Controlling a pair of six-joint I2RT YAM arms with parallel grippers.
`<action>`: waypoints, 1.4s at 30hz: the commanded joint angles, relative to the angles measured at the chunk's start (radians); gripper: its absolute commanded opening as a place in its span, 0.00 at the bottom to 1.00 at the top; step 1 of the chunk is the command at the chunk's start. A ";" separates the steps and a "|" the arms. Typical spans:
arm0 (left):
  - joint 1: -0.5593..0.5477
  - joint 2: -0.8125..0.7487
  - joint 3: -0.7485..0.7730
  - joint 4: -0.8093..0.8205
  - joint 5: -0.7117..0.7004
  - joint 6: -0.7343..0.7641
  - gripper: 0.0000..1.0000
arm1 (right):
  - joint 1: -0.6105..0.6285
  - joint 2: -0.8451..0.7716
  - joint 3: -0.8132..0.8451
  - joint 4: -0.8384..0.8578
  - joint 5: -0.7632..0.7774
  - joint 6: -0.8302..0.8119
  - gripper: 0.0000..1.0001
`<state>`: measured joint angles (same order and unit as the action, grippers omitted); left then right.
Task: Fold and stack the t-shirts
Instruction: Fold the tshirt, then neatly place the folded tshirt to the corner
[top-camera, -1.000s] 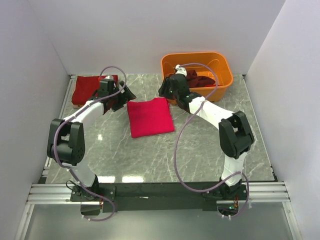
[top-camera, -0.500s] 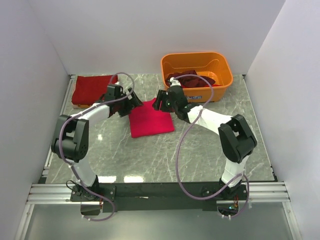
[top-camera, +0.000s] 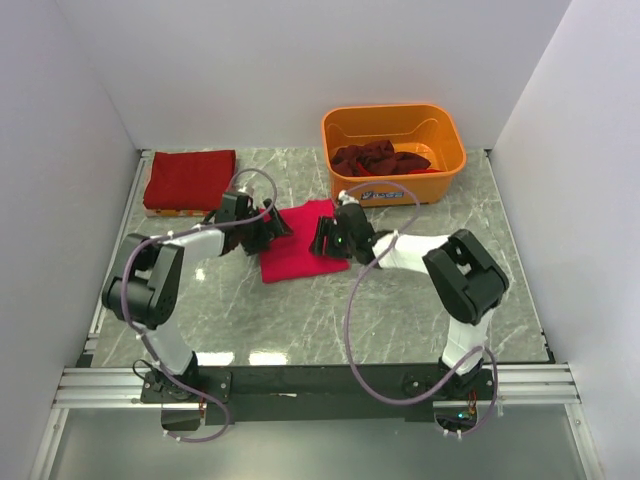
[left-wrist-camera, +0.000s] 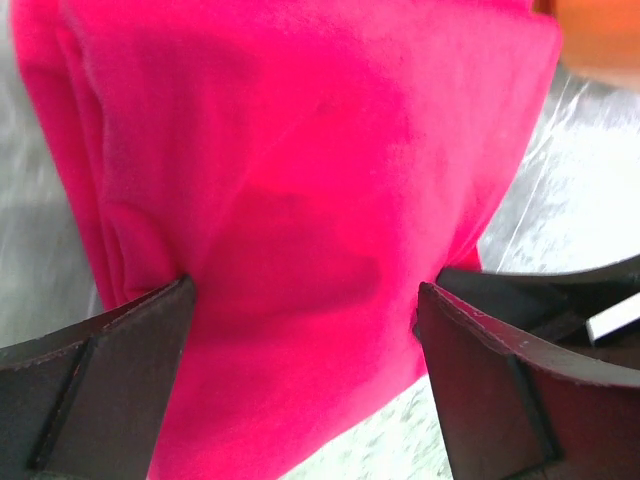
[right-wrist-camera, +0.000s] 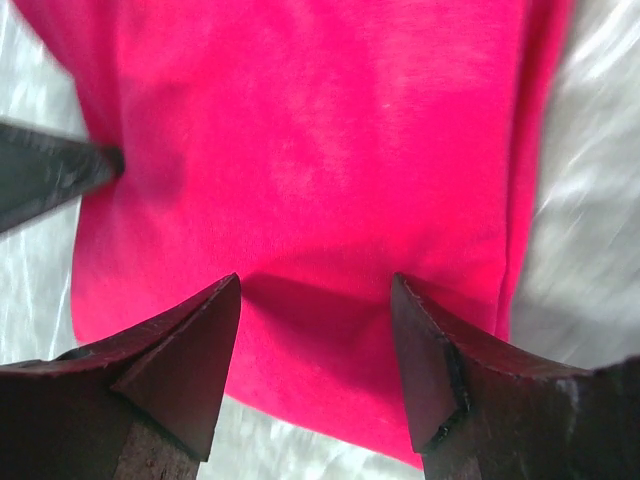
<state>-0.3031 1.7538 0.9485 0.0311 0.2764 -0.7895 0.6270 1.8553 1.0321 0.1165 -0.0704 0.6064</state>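
Grey marble tabletop (top-camera: 400, 300) between white walls (top-camera: 250, 70). The left gripper (left-wrist-camera: 305, 295) has its jaws spread wide over the left edge of the folded pink-red t-shirt (top-camera: 297, 255). The right gripper (right-wrist-camera: 315, 285), jaws also spread, straddles the shirt's right edge, flat cloth between the fingers. Folded dark red t-shirts (top-camera: 188, 178) lie beyond the shirt's far left corner. Beyond its far right, an orange tub (top-camera: 442, 122) holds crumpled maroon t-shirts (top-camera: 380, 158).

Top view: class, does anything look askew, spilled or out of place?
The pink-red shirt lies slightly askew mid-table, its edges off square with the maroon stack at far left. Nothing spilled; dark shirts in the orange tub are crumpled.
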 joint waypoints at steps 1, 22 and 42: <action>-0.031 -0.078 -0.114 -0.075 -0.029 -0.022 0.99 | 0.080 -0.076 -0.139 -0.034 -0.019 0.045 0.69; -0.119 -0.607 -0.295 -0.412 -0.336 -0.056 0.99 | 0.177 -0.639 -0.265 -0.311 0.282 0.082 0.77; -0.257 -0.062 -0.079 -0.462 -0.562 -0.019 0.42 | -0.064 -0.832 -0.394 -0.327 0.247 0.023 0.77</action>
<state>-0.5301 1.6146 0.8783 -0.3729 -0.2546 -0.8009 0.5781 1.0351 0.6529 -0.2302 0.1722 0.6502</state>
